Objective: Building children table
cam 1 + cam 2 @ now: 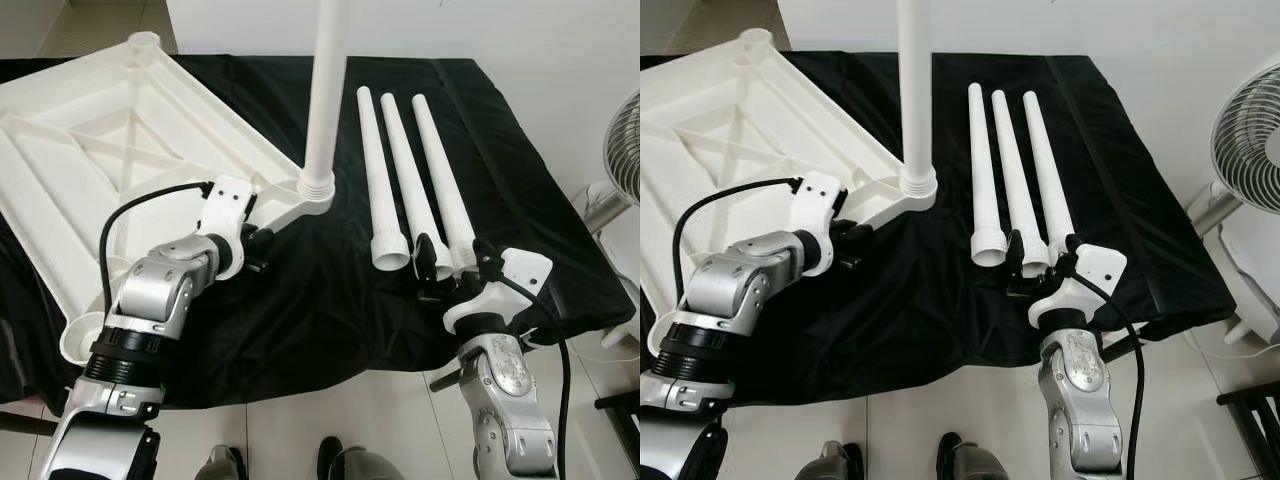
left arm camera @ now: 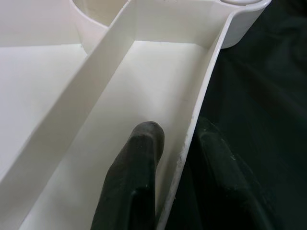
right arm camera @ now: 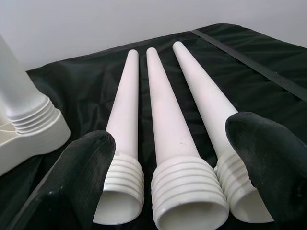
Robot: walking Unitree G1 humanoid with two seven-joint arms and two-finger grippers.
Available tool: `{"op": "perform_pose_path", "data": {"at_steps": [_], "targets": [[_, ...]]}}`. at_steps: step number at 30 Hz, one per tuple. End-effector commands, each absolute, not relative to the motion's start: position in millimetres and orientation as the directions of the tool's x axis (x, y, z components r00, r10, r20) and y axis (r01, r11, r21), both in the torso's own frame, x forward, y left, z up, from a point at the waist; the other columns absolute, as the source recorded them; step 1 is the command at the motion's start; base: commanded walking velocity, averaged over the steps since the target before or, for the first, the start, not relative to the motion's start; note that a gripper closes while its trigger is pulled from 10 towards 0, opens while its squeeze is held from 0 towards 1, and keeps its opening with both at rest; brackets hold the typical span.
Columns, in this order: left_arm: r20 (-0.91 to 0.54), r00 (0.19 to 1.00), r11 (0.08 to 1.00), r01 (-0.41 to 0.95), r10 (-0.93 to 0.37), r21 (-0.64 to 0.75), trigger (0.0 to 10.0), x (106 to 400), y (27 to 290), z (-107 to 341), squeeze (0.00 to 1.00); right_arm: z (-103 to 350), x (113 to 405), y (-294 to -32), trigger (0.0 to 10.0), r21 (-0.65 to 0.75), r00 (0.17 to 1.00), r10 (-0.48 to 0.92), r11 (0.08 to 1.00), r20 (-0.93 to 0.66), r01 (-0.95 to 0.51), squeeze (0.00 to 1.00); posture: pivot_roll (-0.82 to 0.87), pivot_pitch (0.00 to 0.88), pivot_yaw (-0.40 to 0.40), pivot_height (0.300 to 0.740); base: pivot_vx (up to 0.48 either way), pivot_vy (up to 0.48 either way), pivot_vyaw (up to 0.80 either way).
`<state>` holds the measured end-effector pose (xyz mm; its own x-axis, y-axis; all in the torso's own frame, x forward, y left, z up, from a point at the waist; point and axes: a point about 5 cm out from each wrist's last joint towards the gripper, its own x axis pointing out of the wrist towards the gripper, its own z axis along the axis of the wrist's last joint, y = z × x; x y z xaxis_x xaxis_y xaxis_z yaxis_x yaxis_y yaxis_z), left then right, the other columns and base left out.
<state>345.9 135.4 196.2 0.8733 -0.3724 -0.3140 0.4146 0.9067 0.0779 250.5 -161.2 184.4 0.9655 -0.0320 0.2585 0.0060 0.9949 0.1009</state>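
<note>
A: Where's the tabletop?

B: The white tabletop [image 1: 110, 150] lies upside down on the black cloth [image 1: 330, 290], at the left. One leg [image 1: 325, 90] stands upright, screwed into the corner socket nearest the middle.

A: And the left gripper [image 1: 258, 240]?

B: It is closed on the tabletop's rim wall beside that socket. In the left wrist view one black finger [image 2: 136, 177] sits inside the rib channel and the other lies outside against the cloth, the thin wall pinched between them.

A: The right gripper [image 1: 455, 265]?

B: Spread wide at the threaded near ends of the three loose legs [image 1: 415, 180], which lie side by side right of the standing one. Its fingers [image 3: 81, 177] straddle the middle leg, holding nothing.

A: Any labels or writing?

B: None legible on the plastic or cloth.
</note>
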Motion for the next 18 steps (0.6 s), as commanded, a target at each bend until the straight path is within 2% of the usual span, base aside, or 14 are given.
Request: {"op": "perform_pose_path", "data": {"at_steps": [1, 3, 4, 5, 6, 7, 8, 11, 15, 16, 17, 18], "targets": [[-0.314, 0.947, 0.974, 0.128, -0.064, 0.187, 0.0, 353, 157, 190, 0.00, 182, 251, -161, 10.0, 0.099, 0.967, -0.032, 0.995, 0.251, 0.007, 0.00, 0.04, 0.178, -0.027, 0.740, 0.000, 0.000, 0.00], [-0.316, 0.946, 0.972, 0.137, -0.071, 0.192, 0.0, 356, 154, 189, 0.00, 183, 252, -160, 10.0, 0.099, 0.967, -0.028, 0.995, 0.252, 0.003, 0.00, 0.04, 0.179, -0.028, 0.740, 0.000, 0.000, 0.00], [-0.313, 0.945, 0.969, 0.159, -0.095, 0.187, 8.0, 360, 145, 189, 0.00, 183, 253, -160, 10.0, 0.098, 0.967, -0.024, 0.995, 0.254, -0.001, 0.00, 0.04, 0.179, -0.028, 0.740, 0.000, 0.000, 0.00], [-0.313, 0.945, 0.969, 0.159, -0.095, 0.187, 8.0, 360, 145, 189, 0.00, 183, 253, -160, 10.0, 0.098, 0.967, -0.024, 0.995, 0.254, -0.001, 0.00, 0.04, 0.179, -0.028, 0.740, 0.000, 0.000, 0.00], [-0.312, 0.941, 0.963, 0.195, -0.129, 0.188, 10.0, 364, 133, 189, 0.00, 184, 254, -160, 10.0, 0.096, 0.966, -0.021, 0.995, 0.256, -0.003, 0.00, 0.03, 0.177, -0.031, 0.740, 0.000, 0.000, 0.00], [-0.302, 0.936, 0.958, 0.236, -0.180, 0.163, 10.0, 365, 118, 190, 0.00, 185, 255, -160, 10.0, 0.093, 0.966, -0.022, 0.996, 0.259, -0.003, 0.00, 0.02, 0.179, -0.025, 0.740, 0.000, 0.000, 0.00], [-0.294, 0.932, 0.954, 0.264, -0.213, 0.145, 10.0, 366, 109, 192, 1.00, 185, 255, -160, 10.0, 0.092, 0.965, -0.022, 0.996, 0.260, -0.002, 0.00, 0.02, 0.179, -0.025, 0.740, 0.000, 0.000, 0.00], [-0.253, 0.903, 0.920, 0.380, -0.347, 0.095, 10.0, 361, 85, 201, 1.00, 186, 253, -163, 10.0, 0.087, 0.964, -0.034, 0.996, 0.264, 0.011, 0.00, 0.02, 0.179, -0.025, 0.740, 0.000, 0.000, 0.00], [-0.208, 0.872, 0.877, 0.469, -0.442, 0.104, 10.0, 356, 73, 209, 1.00, 186, 252, -164, 10.0, 0.085, 0.964, -0.038, 0.996, 0.264, 0.016, 0.00, 0.01, 0.180, -0.017, 0.740, 0.000, 0.000, 0.00], [-0.194, 0.862, 0.864, 0.493, -0.468, 0.106, 10.0, 354, 71, 212, 0.70, 186, 252, -164, 10.0, 0.085, 0.964, -0.039, 0.996, 0.263, 0.017, 0.00, 0.01, 0.180, -0.017, 0.740, 0.000, 0.000, 0.00], [-0.162, 0.847, 0.848, 0.523, -0.506, 0.087, 10.0, 351, 69, 218, 0.01, 186, 252, -164, 10.0, 0.085, 0.964, -0.040, 0.996, 0.263, 0.018, 0.00, 0.01, 0.180, -0.017, 0.740, 0.000, 0.000, 0.00], [-0.117, 0.831, 0.831, 0.553, -0.544, 0.056, 10.0, 349, 73, 228, 0.00, 186, 253, -163, 10.0, 0.086, 0.964, -0.039, 0.996, 0.264, 0.017, 0.00, 0.01, 0.180, -0.017, 0.740, 0.000, 0.000, 0.00]]}}
